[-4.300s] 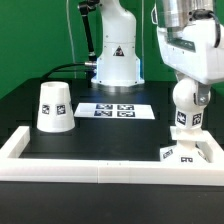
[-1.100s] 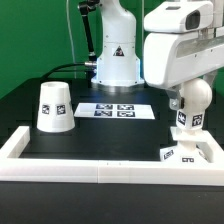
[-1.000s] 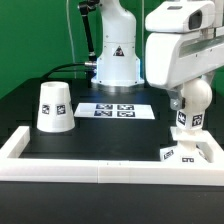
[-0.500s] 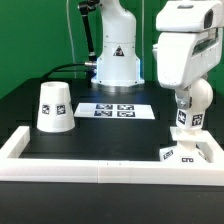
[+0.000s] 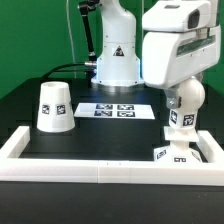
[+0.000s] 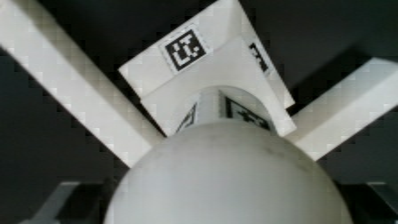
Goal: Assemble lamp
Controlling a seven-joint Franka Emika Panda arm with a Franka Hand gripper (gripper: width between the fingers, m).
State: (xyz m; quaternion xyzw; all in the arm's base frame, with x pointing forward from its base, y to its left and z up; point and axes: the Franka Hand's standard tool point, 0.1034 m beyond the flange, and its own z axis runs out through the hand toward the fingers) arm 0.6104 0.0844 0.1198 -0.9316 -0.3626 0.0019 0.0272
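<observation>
Where the white rail (image 5: 100,172) runs across the front of the black table (image 5: 110,135) and turns back along the exterior view's right, you have a tight corner, and the lamp's base (image 5: 178,156) lies in it, close against both walls. The wrist view looks straight down on that spot: two rails meet in a V and the tagged, angular base fills the wedge between them.

Just above the base stands the bulb (image 5: 184,100), round end up and tagged stem pointing down. Stem and base touch. The arm (image 5: 180,45) reaches down over it, its bulky white wrist housing directly above the bulb and nearly upright. The gripper (image 5: 183,90) sits at the top of the bulb. In the wrist view the bulb's dome fills the lower middle of the frame and only blurred grey shapes flank it, but the fingers stand wide and most likely grip it.

Toward the exterior view's left the table is open between the base and the shade (image 5: 54,106), which stands mouth down, well apart from the arm. Behind that open stretch lies the marker board (image 5: 117,111), and farther back the robot's pedestal (image 5: 116,62).
</observation>
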